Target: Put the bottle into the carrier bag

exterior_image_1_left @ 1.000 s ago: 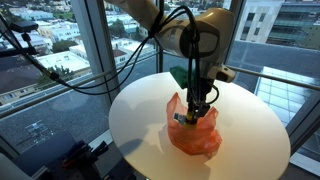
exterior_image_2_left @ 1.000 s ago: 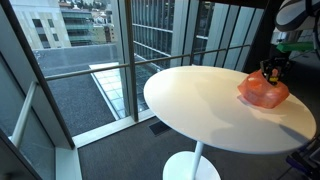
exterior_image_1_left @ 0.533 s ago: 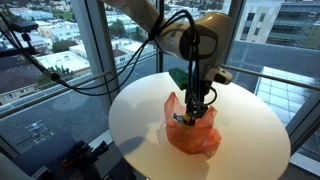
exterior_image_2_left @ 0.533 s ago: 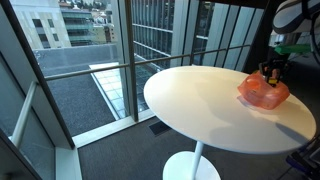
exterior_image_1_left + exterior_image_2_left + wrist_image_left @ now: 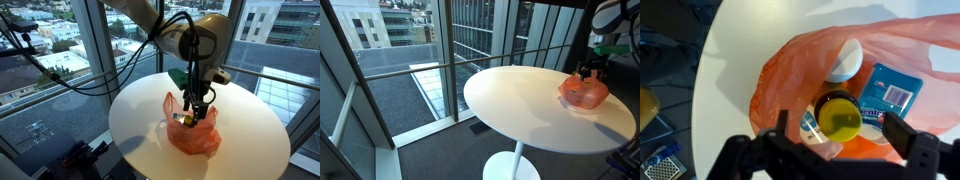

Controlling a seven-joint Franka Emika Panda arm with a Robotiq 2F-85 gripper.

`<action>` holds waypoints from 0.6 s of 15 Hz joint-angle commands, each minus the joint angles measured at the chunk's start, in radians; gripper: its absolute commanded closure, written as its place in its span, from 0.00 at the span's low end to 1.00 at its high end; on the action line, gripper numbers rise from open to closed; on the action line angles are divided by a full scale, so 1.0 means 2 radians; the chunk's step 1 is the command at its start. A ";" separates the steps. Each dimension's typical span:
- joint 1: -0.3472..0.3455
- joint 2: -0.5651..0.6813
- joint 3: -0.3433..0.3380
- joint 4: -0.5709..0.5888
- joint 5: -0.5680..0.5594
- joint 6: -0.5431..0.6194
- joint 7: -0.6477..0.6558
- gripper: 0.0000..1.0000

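The bottle (image 5: 840, 117) is dark, with a yellow cap and a white and blue label. It stands upright inside the orange carrier bag (image 5: 790, 70), which lies on the round white table (image 5: 730, 60). My gripper (image 5: 840, 123) is open just above it, with one finger on each side of the cap and a gap to both. In both exterior views the gripper (image 5: 193, 112) (image 5: 588, 72) hangs over the bag's (image 5: 196, 137) (image 5: 583, 94) mouth. The bottle's lower part is hidden by the bag.
Also in the bag are a white round lid (image 5: 846, 58) and a blue packet (image 5: 891, 90). A green object (image 5: 179, 78) sits on the arm near the wrist. The table (image 5: 250, 150) stands beside tall windows (image 5: 410, 60); its edge lies near the bag.
The jaws have gone from half open to wide open, letting go of the bottle, which stays in the bag. The gripper has stayed at the same height.
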 commanded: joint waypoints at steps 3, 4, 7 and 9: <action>0.003 -0.028 0.005 -0.001 -0.005 -0.008 -0.007 0.00; 0.003 -0.032 0.006 0.000 -0.004 -0.010 -0.009 0.00; 0.003 -0.044 0.016 0.007 0.003 -0.024 -0.034 0.00; 0.003 -0.054 0.025 0.012 0.011 -0.036 -0.066 0.00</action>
